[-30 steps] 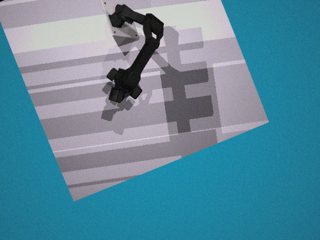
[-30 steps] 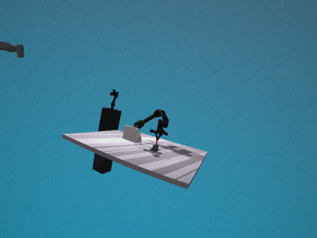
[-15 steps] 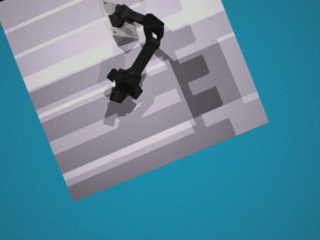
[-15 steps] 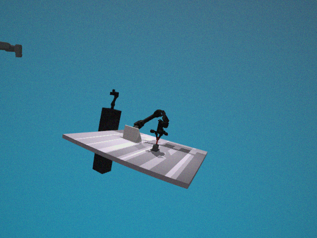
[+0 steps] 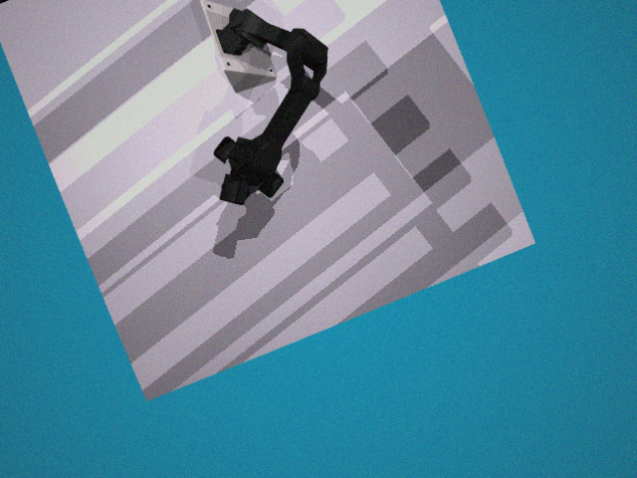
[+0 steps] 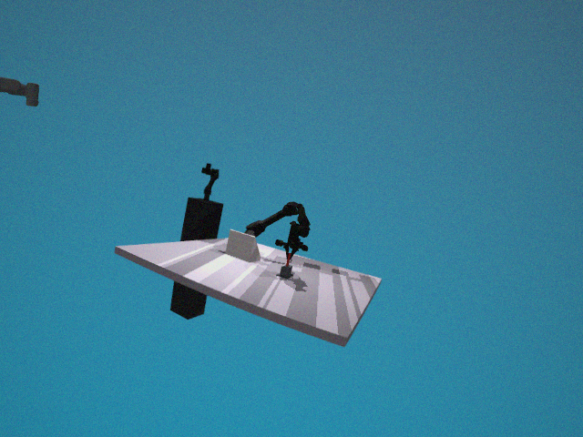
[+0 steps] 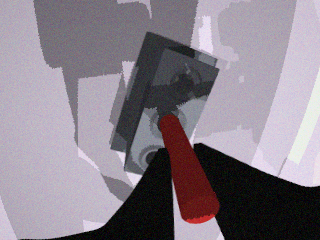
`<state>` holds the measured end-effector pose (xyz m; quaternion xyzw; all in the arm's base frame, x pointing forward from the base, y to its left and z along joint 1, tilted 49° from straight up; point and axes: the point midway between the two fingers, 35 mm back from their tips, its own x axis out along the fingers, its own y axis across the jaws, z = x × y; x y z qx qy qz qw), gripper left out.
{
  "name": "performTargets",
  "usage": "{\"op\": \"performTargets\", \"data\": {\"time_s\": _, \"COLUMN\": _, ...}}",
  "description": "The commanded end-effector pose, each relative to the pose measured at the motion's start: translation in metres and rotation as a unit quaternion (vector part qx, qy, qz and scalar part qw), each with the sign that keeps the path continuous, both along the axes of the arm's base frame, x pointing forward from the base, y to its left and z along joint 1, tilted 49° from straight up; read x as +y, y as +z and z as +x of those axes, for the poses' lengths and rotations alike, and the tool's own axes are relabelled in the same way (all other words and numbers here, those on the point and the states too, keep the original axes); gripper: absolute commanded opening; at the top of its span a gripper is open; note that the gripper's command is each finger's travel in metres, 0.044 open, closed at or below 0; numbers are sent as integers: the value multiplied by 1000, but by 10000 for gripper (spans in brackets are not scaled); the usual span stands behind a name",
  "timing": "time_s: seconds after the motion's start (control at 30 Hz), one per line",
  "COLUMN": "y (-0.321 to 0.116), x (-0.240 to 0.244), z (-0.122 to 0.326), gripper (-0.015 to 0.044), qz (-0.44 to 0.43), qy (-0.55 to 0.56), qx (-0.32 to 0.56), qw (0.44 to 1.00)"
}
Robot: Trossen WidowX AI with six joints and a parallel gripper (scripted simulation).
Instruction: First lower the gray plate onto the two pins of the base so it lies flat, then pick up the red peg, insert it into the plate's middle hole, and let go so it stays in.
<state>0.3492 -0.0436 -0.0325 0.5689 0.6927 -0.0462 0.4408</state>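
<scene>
In the wrist view my gripper is shut on the red peg, which points down and away from the camera. The gray plate lies flat on the darker base, with one pin end showing near its close end. The peg's lower tip sits over the middle of the plate; I cannot tell whether it has entered the hole. In the exterior view the gripper holds the peg upright just above the plate and base. In the top view the gripper hides the plate and the peg.
The arm's white mount block stands at the table's back edge. A black column with a small black robot arm on top stands behind the table. The striped table top ends in open edges on all sides.
</scene>
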Motion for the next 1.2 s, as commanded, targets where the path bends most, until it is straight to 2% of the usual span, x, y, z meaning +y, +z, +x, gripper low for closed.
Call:
{"op": "performTargets", "data": {"time_s": 0.0, "y": 1, "x": -1, "z": 0, "gripper": 0, "qz": 0, "qy": 0, "qx": -1, "qw": 1000}}
{"op": "performTargets", "data": {"time_s": 1.17, "y": -1, "x": 2, "z": -1, "gripper": 0, "qz": 0, "qy": 1, "qx": 0, "qw": 1000}}
